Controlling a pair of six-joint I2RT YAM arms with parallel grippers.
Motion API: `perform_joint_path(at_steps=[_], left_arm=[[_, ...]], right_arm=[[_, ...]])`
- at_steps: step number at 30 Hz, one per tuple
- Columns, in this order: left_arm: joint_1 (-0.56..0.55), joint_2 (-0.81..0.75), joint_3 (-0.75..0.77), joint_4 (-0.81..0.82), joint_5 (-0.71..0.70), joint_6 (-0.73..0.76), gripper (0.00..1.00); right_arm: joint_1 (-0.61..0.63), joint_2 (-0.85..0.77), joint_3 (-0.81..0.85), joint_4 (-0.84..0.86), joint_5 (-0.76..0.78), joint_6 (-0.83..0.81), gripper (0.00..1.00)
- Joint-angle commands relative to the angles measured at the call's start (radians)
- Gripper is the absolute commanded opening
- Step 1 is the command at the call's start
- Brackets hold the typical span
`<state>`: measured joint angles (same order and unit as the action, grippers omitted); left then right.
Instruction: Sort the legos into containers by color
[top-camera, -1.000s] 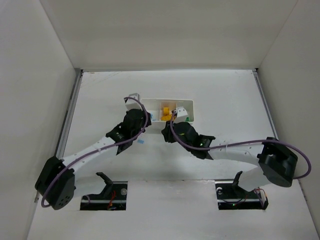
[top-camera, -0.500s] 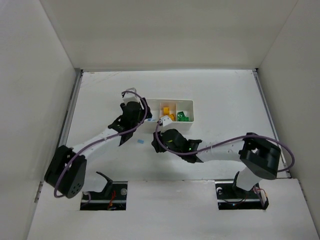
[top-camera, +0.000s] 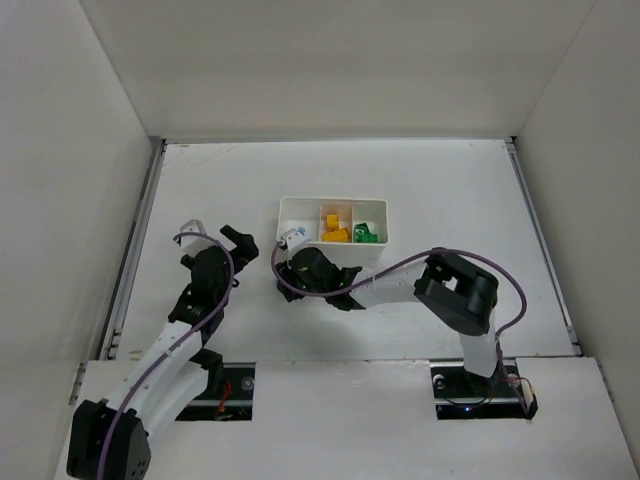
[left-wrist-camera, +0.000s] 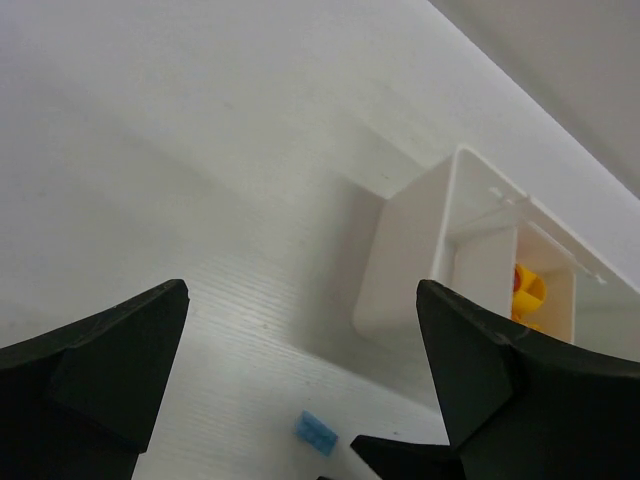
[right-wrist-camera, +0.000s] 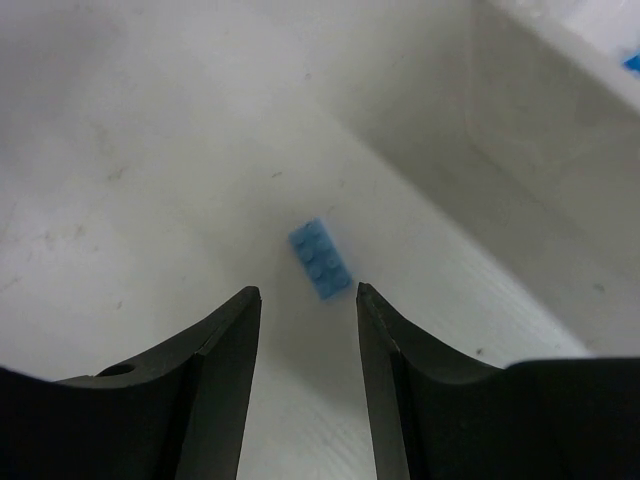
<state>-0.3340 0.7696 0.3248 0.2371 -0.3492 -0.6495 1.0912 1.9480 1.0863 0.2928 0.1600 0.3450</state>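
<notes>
The blue brick (right-wrist-camera: 320, 260) lies flat on the table (top-camera: 430, 180), outside the tray (top-camera: 333, 199) and near its left corner. The right gripper (right-wrist-camera: 306, 292) hangs over it, jaws narrowly apart and holding nothing. Yellow bricks (top-camera: 333, 227) sit in the middle compartment and green bricks (top-camera: 365, 232) in the right. The left gripper (left-wrist-camera: 300, 290) gapes wide and empty, off to the left.

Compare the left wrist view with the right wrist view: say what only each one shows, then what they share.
Only the left wrist view: a yellow lego inside the white tray, beyond the right finger of the open left gripper. Only the right wrist view: the open right gripper, its fingertips on either side of the light blue lego. Both: that light blue lego lying on the table beside the white tray.
</notes>
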Motion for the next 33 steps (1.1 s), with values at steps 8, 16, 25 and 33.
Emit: perform_joint_path(at_steps=[8, 16, 25, 33], left_arm=[[0.154, -0.085, -0.119, 0.04, 0.068, -0.084, 1.0], [0.169, -0.095, -0.142, 0.082, 0.096, -0.094, 1.0], [0.175, -0.124, -0.156, 0.094, 0.119, -0.098, 1.0], [0.209, -0.156, -0.165, 0.084, 0.144, -0.11, 1.0]], right_arm=[[-0.006, 0.106, 0.176, -0.113, 0.058, -0.121, 0.5], [0.035, 0.131, 0.195, -0.196, 0.082, -0.113, 0.44], [0.088, 0.154, 0.21, -0.274, 0.174, -0.094, 0.39], [0.098, 0.131, 0.182, -0.282, 0.193, -0.051, 0.22]])
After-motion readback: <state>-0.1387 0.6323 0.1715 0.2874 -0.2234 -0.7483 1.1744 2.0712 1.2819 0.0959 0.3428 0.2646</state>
